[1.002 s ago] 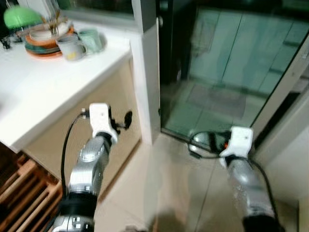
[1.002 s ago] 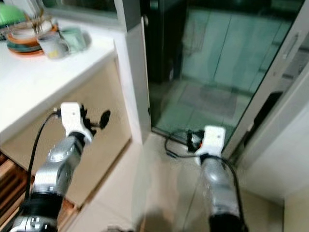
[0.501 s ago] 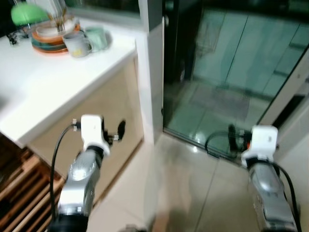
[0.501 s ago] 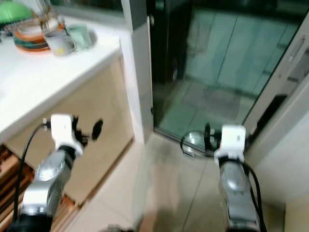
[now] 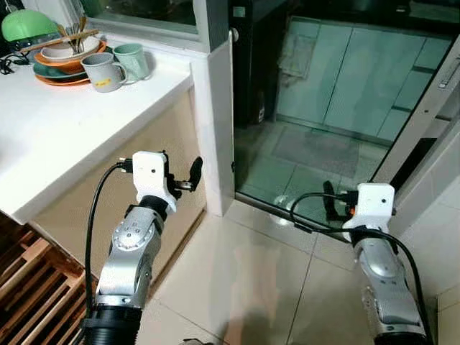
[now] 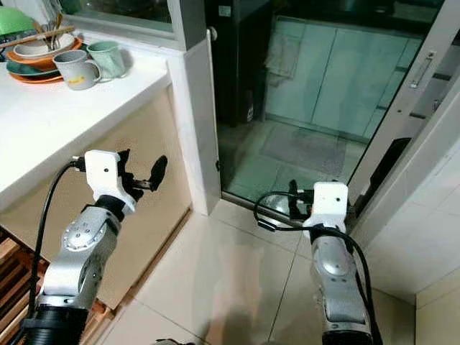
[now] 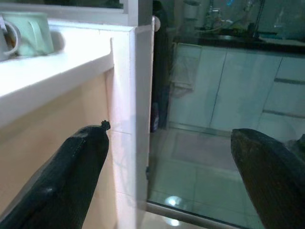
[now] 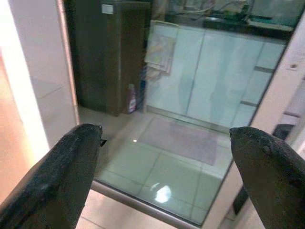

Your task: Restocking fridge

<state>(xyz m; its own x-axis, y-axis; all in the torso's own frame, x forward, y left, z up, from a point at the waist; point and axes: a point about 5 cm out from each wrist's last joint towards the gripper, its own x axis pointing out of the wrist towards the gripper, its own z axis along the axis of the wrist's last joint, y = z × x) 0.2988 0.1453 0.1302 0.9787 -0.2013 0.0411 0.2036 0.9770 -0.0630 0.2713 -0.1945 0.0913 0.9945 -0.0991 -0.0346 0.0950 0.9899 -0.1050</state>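
Both arms are being held out low in the frame, nothing being gripped. The left gripper [image 7: 167,176] is spread wide beside the white counter [image 5: 57,136]; the right gripper [image 8: 164,176] is likewise spread before the glass door [image 5: 323,108] at upper right. Mugs [image 5: 115,66] and stacked bowls [image 5: 61,57] are being kept at upper left. A dark fridge can be picked out behind the glass door.

The 2 head eyes look forward and down past both arms at the glass door [image 5: 323,122]. Each wrist camera faces it too, from lower and nearer.
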